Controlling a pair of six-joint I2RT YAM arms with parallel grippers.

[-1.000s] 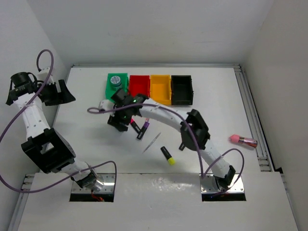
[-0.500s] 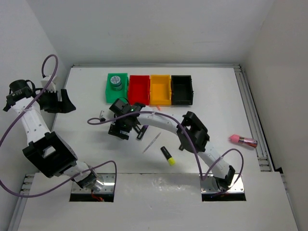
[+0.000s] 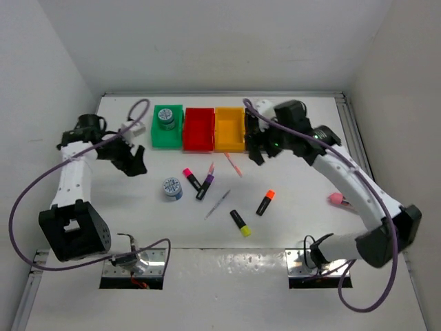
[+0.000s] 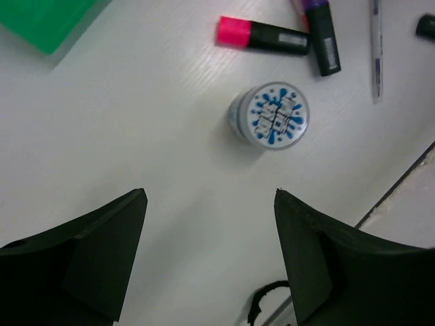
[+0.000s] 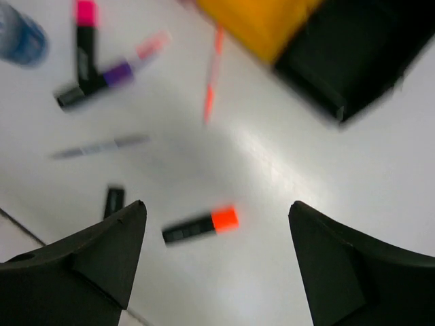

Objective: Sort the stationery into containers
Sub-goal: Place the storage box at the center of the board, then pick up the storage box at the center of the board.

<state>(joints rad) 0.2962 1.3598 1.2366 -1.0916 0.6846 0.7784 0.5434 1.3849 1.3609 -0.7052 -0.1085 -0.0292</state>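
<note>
Left fingers (image 4: pixel 102 251) and right fingers (image 5: pixel 88 265) parted wide and empty; loose roll (image 4: pixel 268 115) just ahead of the left pair.

Over the tabletop (image 4: pixel 136 122), nothing gripped on either side. Blue-white roll standing flat face up, ahead of the left fingers and a little right of the gap's centre line; round, so no long axis to match. Green bin (image 4: pixel 41 20) further ahead and off to the left, already holding a second roll (image 3: pixel 165 117). Ahead of the right fingers, in a blurred view, an orange-capped highlighter (image 5: pixel 200 226), long axis running from one finger toward the other. Probably the left arm's pick: nearer the roll, needing a slight shift right, then straight down.
</note>
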